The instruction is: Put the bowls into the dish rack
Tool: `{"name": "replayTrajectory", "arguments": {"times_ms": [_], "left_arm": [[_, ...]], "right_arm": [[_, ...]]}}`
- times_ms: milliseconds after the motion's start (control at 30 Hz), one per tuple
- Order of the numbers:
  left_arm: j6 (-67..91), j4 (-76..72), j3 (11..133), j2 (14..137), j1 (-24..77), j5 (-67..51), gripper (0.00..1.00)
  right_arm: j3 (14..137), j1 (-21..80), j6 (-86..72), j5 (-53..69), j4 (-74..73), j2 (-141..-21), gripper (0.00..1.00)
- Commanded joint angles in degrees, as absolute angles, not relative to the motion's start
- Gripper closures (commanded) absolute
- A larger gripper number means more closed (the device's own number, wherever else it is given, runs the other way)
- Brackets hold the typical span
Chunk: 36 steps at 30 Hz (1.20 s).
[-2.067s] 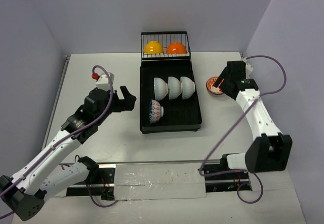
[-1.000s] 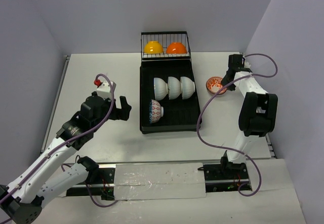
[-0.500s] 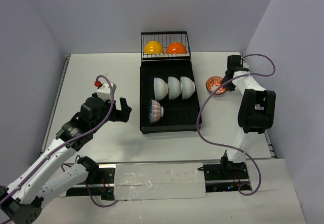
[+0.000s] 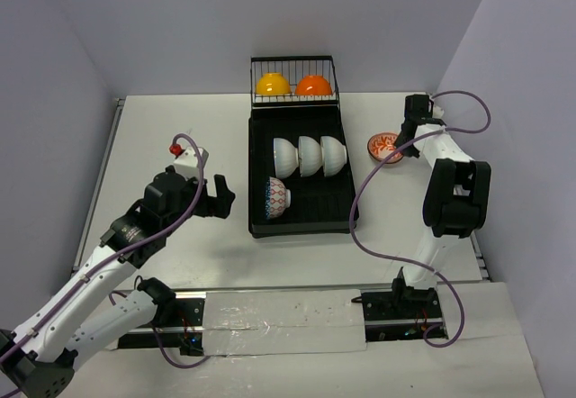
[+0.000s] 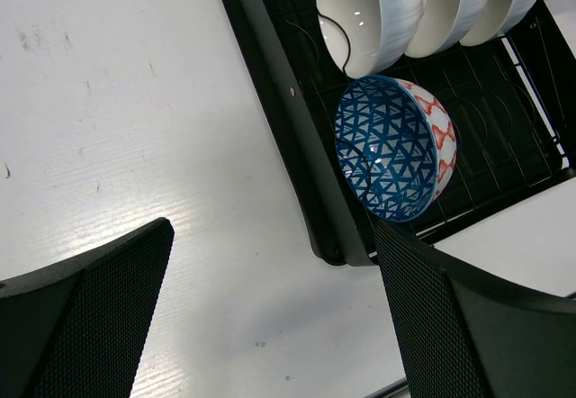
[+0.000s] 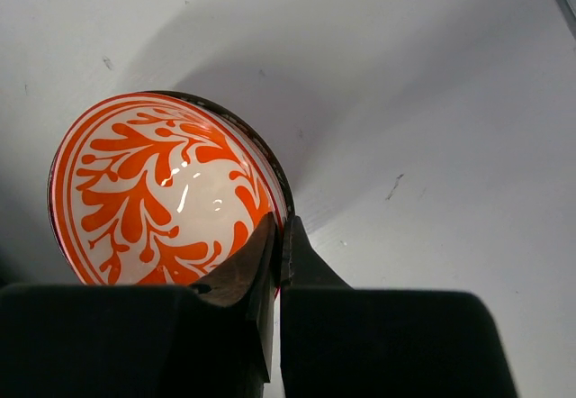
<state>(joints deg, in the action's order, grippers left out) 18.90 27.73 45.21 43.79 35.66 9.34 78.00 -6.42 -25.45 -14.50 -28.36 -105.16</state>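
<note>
The black dish rack (image 4: pixel 315 211) holds three white bowls (image 4: pixel 310 155) on edge in a row, with a blue-patterned bowl (image 4: pixel 277 197) in front of them. A yellow bowl (image 4: pixel 273 84) and an orange bowl (image 4: pixel 313 85) sit in its wire basket. To the right of the rack, a white bowl with an orange-red leaf pattern (image 4: pixel 382 147) (image 6: pixel 162 191) lies tilted on the table. My right gripper (image 4: pixel 401 137) (image 6: pixel 281 236) is shut on its rim, one finger inside and one outside. Left of the rack, my left gripper (image 4: pixel 217 198) (image 5: pixel 270 326) hangs open and empty over bare table.
The left wrist view shows the rack's near-left rim (image 5: pixel 288 128), the blue-patterned bowl (image 5: pixel 391 146) and the white bowls (image 5: pixel 373 11). A purple cable (image 4: pixel 369 191) loops from the right arm down past the rack's right side. Walls stand close on the right and behind.
My right gripper has closed on the patterned bowl's rim, and the bowl now sits slightly tilted. The right arm swung back earlier; the left gripper has drawn a little away from the rack.
</note>
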Motion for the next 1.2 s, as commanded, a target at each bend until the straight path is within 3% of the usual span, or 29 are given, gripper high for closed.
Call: {"name": "replayTrajectory", "arguments": {"times_ms": [0, 533, 767, 1167], "left_arm": [[17.6, 26.5, 46.5, 44.1, 35.6, 7.6, 0.01], [2.0, 23.8, 54.2, 47.8, 36.6, -5.8, 0.01], [-10.4, 25.8, 62.8, 53.9, 44.9, -8.7, 0.01], [-24.4, 33.4, 73.2, 63.0, 55.1, -20.7, 0.03]], "right_arm": [[79.8, -6.8, -23.8, -17.0, -28.9, -101.7, 1.0], [81.7, -2.0, -20.2, -10.5, -38.0, -80.4, 1.0], [82.4, 12.6, -16.1, -7.0, -45.6, -70.2, 1.0], [82.0, 32.5, -12.8, -3.4, -57.6, -67.5, 1.0]]}}
